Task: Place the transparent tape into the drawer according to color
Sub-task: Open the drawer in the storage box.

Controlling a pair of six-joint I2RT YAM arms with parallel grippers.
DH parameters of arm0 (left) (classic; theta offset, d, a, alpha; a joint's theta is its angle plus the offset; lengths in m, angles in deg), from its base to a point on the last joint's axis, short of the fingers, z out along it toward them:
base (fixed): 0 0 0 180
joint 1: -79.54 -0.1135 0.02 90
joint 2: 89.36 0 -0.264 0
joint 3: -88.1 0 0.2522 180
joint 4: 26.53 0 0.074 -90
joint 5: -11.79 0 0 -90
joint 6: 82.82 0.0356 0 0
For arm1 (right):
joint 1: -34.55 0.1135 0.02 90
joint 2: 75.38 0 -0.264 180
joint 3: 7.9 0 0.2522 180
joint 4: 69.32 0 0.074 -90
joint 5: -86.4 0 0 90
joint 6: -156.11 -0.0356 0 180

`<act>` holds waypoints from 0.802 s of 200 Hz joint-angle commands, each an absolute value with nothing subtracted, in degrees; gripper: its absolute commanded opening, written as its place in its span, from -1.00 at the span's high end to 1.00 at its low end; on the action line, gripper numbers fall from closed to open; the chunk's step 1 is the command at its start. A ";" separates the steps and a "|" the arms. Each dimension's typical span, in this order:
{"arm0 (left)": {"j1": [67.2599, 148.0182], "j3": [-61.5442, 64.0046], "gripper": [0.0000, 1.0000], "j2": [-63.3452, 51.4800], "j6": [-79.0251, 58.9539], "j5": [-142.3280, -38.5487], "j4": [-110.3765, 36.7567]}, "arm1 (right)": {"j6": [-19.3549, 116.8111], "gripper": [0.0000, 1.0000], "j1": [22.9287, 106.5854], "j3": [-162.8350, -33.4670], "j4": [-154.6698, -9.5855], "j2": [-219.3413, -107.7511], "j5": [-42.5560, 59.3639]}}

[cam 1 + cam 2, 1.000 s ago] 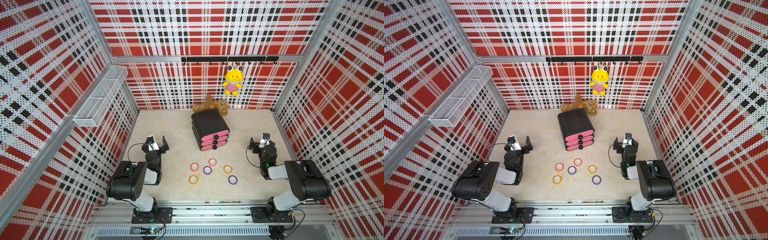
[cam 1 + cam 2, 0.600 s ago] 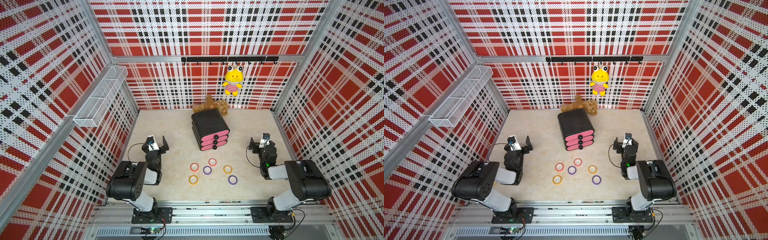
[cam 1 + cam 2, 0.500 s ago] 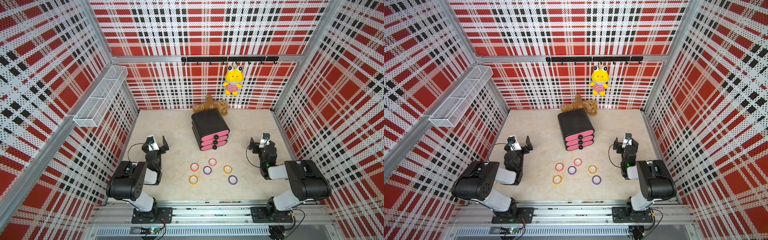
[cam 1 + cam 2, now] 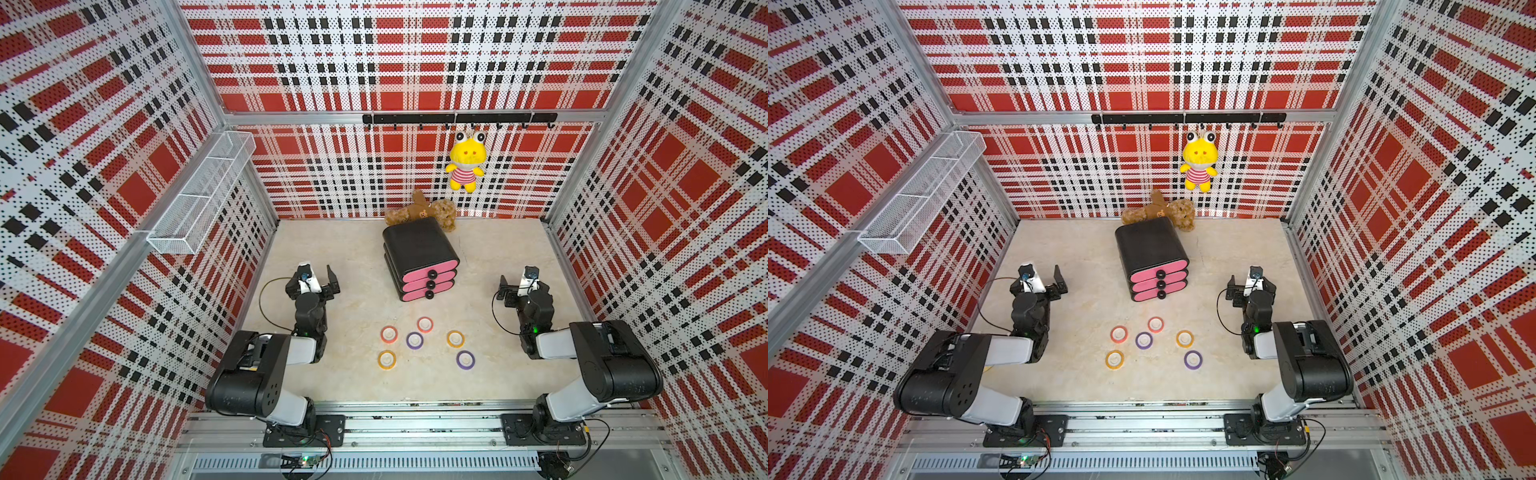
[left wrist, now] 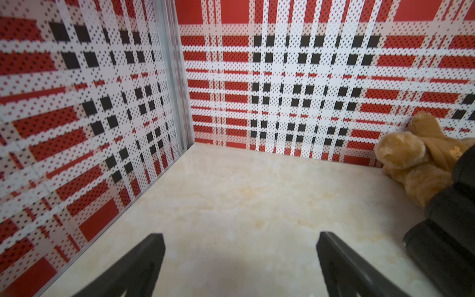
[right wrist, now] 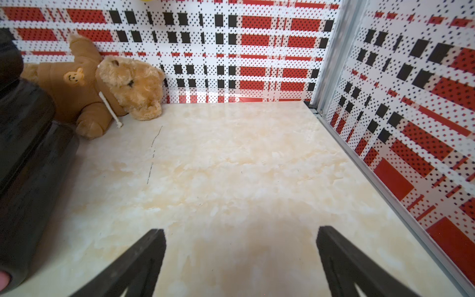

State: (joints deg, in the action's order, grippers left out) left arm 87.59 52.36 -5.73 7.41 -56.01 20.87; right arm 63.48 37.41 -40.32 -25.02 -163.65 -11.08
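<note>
Pink-fronted and fully shut, the three tiers of the drawer cabinet (image 4: 417,249) stand toward twelve o'clock of the table (image 4: 353,266), with a teddy bear (image 4: 419,212) lying just behind. With the cabinet as the dial's centre, the six tape rings lie flat at six o'clock in a loose cluster, well apart from it and not touching one another. Within that cluster, one purple ring (image 4: 414,340) sits in the middle, a red-orange ring (image 4: 425,324) at twelve o'clock and nearest the knobs, and the second red-orange ring (image 4: 389,333) at ten. One yellow-orange ring (image 4: 455,338) lies at three, the second purple ring (image 4: 465,359) at four and the second yellow-orange ring (image 4: 387,359) at eight. The left gripper (image 5: 239,237) is at roughly nine o'clock of the cabinet and the right gripper (image 6: 240,231) at roughly three. Each has its jaws spread as wide as they go, with only bare tabletop between them and nothing held. Over the last second little has changed: only the left arm has stirred, rising slightly, and no ring has shifted. By my reading, sorting has not begun. No tier is open, so pulling a knob probably comes first, and nothing visible shows which colour belongs to which tier.
</note>
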 commanded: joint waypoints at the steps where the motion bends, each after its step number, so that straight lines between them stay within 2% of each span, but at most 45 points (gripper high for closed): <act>1: 89.46 47.43 -0.98 -10.88 5.06 -51.63 6.47 | 64.90 -1.00 38.33 -43.66 -34.66 -158.83 -11.03; 30: 92.37 37.35 -0.98 -15.24 -0.78 -53.07 -10.78 | 63.44 -1.00 42.49 -46.49 -46.80 -151.65 -21.35; 60: 95.17 24.89 -0.94 -14.83 -7.19 -57.22 -30.44 | 58.70 -1.00 46.72 -56.56 -70.76 -146.18 -29.49; 81: 96.68 19.43 -0.94 -15.01 -12.19 -62.69 -36.65 | 54.54 -1.00 48.44 -61.87 -82.40 -141.91 -26.40; 122: 99.09 13.44 -1.00 -15.27 -23.06 -74.44 -45.92 | 50.85 -1.00 48.71 -66.07 -94.13 -132.05 -18.99; 160: 100.72 9.71 -0.99 -11.38 -28.68 -78.12 -54.90 | 49.01 -1.00 49.13 -73.25 -102.76 -133.42 -8.03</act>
State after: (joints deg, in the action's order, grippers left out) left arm 100.01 13.12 -14.01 -22.49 -72.43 -45.13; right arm 51.61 48.42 -69.60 -93.34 -132.31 -16.46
